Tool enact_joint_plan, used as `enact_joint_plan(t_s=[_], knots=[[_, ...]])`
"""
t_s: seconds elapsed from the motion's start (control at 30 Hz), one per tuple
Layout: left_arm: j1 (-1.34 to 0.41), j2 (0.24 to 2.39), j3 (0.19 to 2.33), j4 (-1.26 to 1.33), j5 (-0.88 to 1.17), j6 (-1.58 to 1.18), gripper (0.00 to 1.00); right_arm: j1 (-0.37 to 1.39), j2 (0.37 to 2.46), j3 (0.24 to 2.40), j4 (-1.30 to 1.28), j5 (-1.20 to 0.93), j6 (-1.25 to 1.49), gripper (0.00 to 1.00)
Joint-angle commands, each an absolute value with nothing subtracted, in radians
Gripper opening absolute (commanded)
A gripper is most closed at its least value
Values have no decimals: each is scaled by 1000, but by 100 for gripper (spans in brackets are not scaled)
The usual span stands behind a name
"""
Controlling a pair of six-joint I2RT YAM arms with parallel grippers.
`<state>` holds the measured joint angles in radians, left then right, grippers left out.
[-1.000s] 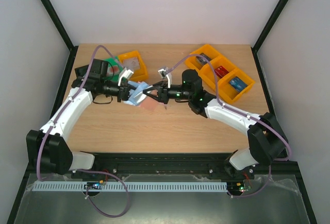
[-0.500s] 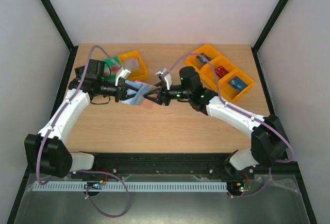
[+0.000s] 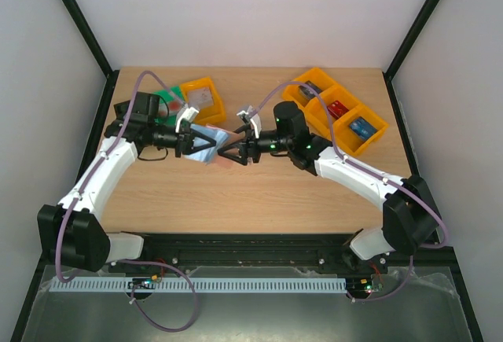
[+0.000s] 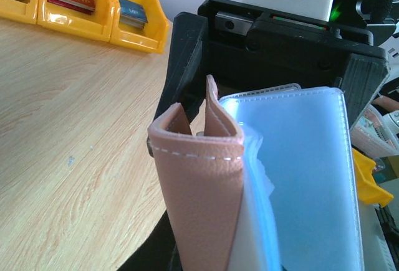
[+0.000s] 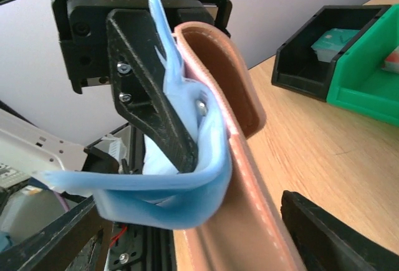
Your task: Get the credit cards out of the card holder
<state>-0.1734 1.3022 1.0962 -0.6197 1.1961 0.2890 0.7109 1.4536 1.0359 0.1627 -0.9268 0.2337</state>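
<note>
Card holder (image 3: 206, 139): held off the table left of centre, long axis roughly left–right, free end toward the right arm. Tan cover folded back, light blue panels splayed.

Left gripper (image 3: 192, 142): clamped on the holder's other end.

Right gripper (image 3: 224, 152): jaws spread wide, straddling the free end; contact unclear.

Cards (image 4: 132, 10) in the yellow bins (image 4: 140, 34): print unreadable.

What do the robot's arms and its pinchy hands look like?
The left arm and right arm are both made of smooth white curved shells joined by chunky black joints. Thin purple cables loop along both. Little green lights glow on the right arm's black wrist. The left gripper and right gripper each have two black, wedge-shaped fingers.
</note>
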Motion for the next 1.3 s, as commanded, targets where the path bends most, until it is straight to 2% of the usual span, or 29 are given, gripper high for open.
enact_joint_plan(t_s=[0.0, 0.2, 0.37, 0.6, 0.63, 0.67, 0.77, 0.83, 0.97, 1.0, 1.03, 1.07, 1.1, 1.13, 1.17, 1.27], knots=[[-171, 1268, 1082, -619, 1219, 316, 2, 707, 1426, 1050, 205, -1003, 236, 72], [-171, 1254, 1066, -604, 1215, 305, 2, 708, 1416, 1040, 210, -1066, 245, 74], [-169, 1262, 1063, -604, 1206, 311, 2, 707, 1404, 1025, 198, -1069, 210, 80], [-162, 1252, 1057, -603, 1206, 312, 2, 709, 1419, 1043, 170, -1082, 205, 78], [-161, 1252, 1056, -604, 1208, 311, 2, 708, 1418, 1042, 165, -1068, 202, 76], [-161, 1252, 1056, -604, 1211, 312, 2, 708, 1420, 1042, 152, -1042, 196, 67], [-160, 1253, 1053, -604, 1213, 313, 2, 708, 1428, 1048, 117, -999, 174, 23], [-156, 1251, 1050, -601, 1211, 313, 2, 707, 1428, 1041, 123, -981, 170, 4], [-147, 1242, 1039, -587, 1200, 299, 3, 695, 1437, 1051, 75, -922, 155, 2], [-142, 1239, 1034, -572, 1187, 278, 14, 690, 1442, 1059, 45, -902, 145, 2], [-134, 1236, 1029, -550, 1169, 253, 33, 681, 1449, 1074, 1, -873, 131, 2], [-121, 1233, 1024, -531, 1150, 229, 56, 673, 1461, 1089, -64, -845, 120, 2], [-107, 1230, 1021, -508, 1119, 202, 74, 665, 1472, 1106, -111, -812, 110, 2], [-89, 1224, 1018, -481, 1070, 166, 82, 662, 1487, 1122, -159, -768, 103, 1], [-68, 1221, 1013, -456, 1017, 129, 85, 660, 1500, 1135, -199, -726, 94, 2], [17, 1215, 971, -376, 857, 32, 87, 660, 1550, 1167, -303, -628, 81, 2]])
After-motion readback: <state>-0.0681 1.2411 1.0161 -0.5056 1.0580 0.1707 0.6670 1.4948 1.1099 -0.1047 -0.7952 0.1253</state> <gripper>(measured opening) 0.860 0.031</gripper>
